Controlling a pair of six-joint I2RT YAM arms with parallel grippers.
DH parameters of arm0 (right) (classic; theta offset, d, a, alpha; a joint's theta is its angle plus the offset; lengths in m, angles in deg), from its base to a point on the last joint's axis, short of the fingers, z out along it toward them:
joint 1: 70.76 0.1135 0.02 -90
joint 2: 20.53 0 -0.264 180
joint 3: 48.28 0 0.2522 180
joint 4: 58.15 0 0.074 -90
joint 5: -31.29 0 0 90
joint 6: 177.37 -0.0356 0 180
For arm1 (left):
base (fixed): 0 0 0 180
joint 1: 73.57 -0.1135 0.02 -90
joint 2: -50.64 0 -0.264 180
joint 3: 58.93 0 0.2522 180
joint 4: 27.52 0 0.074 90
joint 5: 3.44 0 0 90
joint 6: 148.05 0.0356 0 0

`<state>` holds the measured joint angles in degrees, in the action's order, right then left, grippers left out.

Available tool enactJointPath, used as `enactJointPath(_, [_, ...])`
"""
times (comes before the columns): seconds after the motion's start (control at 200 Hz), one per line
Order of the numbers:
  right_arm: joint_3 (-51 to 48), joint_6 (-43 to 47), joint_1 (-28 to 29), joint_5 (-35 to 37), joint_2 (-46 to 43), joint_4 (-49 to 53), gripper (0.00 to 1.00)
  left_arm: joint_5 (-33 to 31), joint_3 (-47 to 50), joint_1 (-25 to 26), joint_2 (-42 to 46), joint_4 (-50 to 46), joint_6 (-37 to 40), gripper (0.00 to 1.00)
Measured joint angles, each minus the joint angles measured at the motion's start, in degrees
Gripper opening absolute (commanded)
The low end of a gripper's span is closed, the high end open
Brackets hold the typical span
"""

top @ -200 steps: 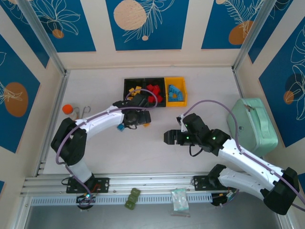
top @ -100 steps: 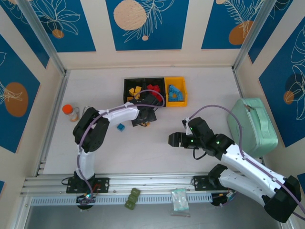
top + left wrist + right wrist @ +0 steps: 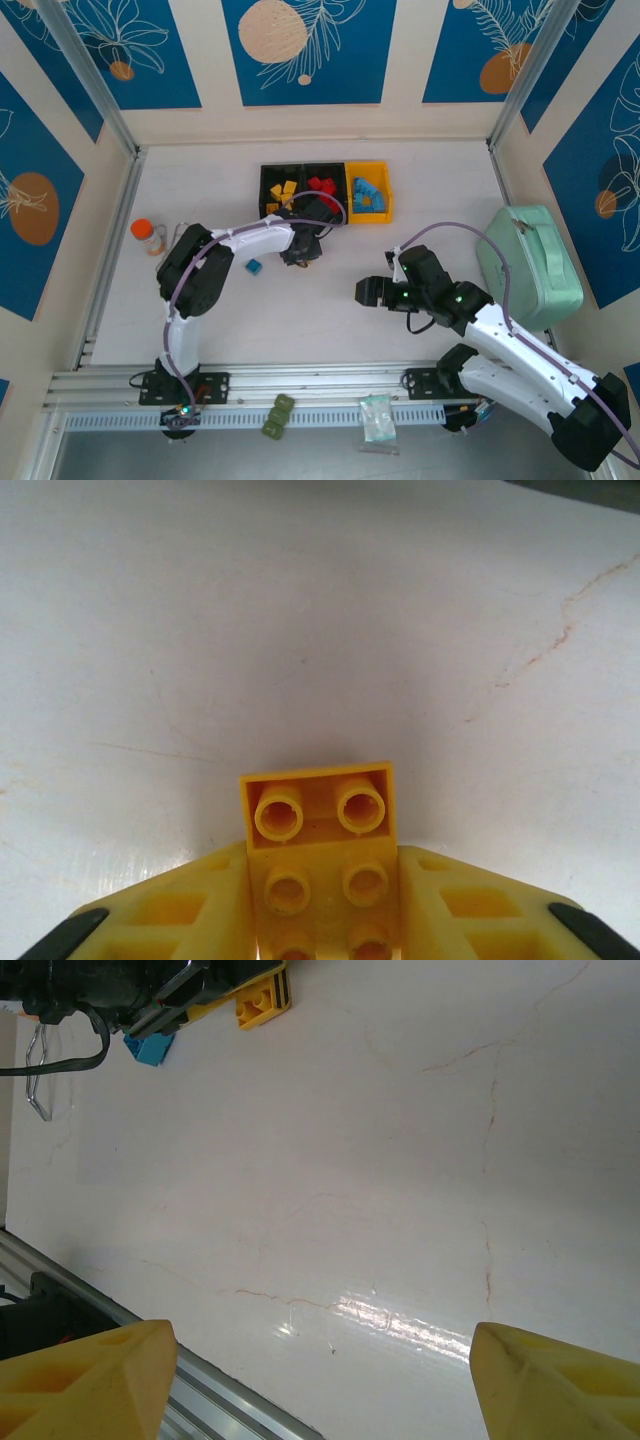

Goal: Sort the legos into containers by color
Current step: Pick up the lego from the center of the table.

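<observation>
The left gripper [image 3: 299, 250] fingers [image 3: 170, 912] pinch a yellow lego [image 3: 318, 825] at the bottom centre of the left wrist view, near the containers [image 3: 300, 167] at upper middle overhead, while the right gripper [image 3: 320, 1345] fingers stand spread.

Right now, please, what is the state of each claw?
Left claw: closed on a yellow lego.
Right claw: open, nothing between its fingers.
</observation>
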<state>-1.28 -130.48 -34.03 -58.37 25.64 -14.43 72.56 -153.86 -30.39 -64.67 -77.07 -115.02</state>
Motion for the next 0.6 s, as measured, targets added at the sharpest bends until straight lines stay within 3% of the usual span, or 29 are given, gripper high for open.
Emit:
enactJointPath(0.27, [-0.04,-0.44,0.00,-0.42,-0.76,0.00,0.77,0.28,0.00,0.04,1.03,-0.68,2.86,0.30])
enactJointPath(0.6, [0.02,-0.42,0.02,-1.95,1.11,-1.97,0.77,1.20,0.00,-1.73,9.33,-3.50,9.66,0.30])
